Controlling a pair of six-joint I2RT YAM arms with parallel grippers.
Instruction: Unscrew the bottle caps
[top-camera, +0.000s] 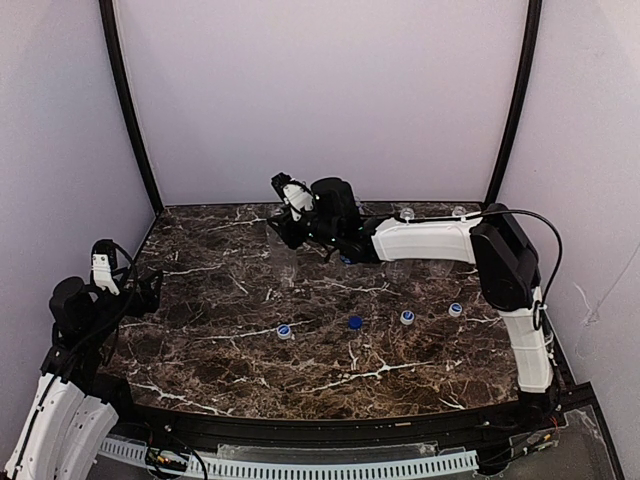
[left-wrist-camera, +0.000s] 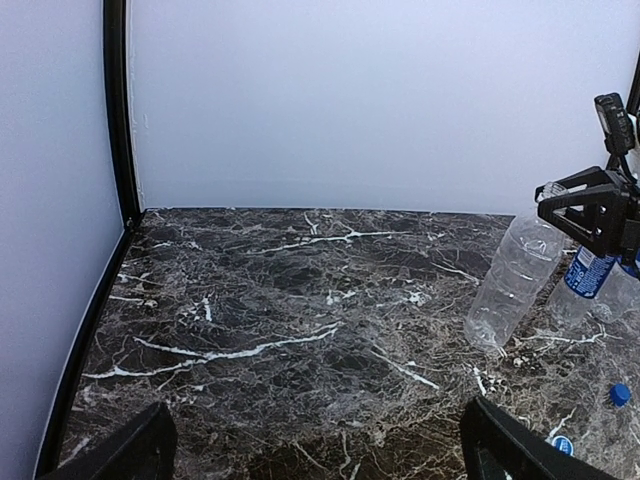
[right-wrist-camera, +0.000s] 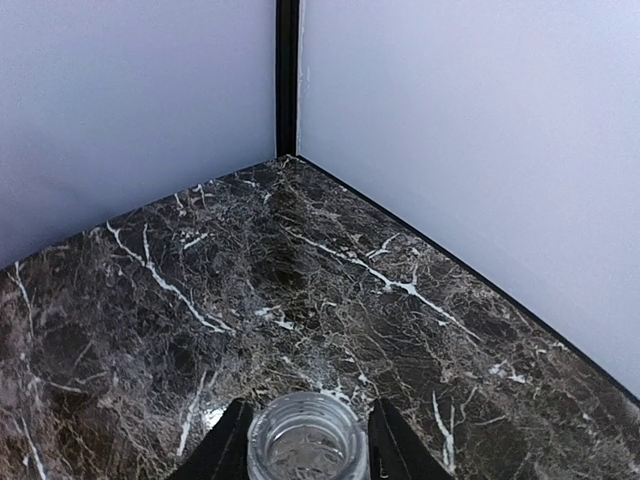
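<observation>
My right gripper (top-camera: 282, 222) reaches to the back middle and is opening around the open, capless neck of a clear unlabelled bottle (top-camera: 287, 262). The right wrist view shows that neck (right-wrist-camera: 306, 440) between my fingers (right-wrist-camera: 225, 450). In the left wrist view the bottle (left-wrist-camera: 515, 270) leans, base on the table. Four caps lie loose in a row: a pale one (top-camera: 285, 331), the dark blue one (top-camera: 355, 322), and two more pale ones (top-camera: 407, 317) (top-camera: 455, 309). My left gripper (top-camera: 150, 290) is open and empty at the table's left edge; its view shows the gripper (left-wrist-camera: 320, 460) over bare marble.
A blue-labelled bottle (left-wrist-camera: 585, 275) stands just to the right of the held one, under my right arm. Two more bottle tops (top-camera: 407, 213) (top-camera: 458, 212) show at the back wall. Black frame posts stand in the back corners (top-camera: 130, 120). White walls close three sides.
</observation>
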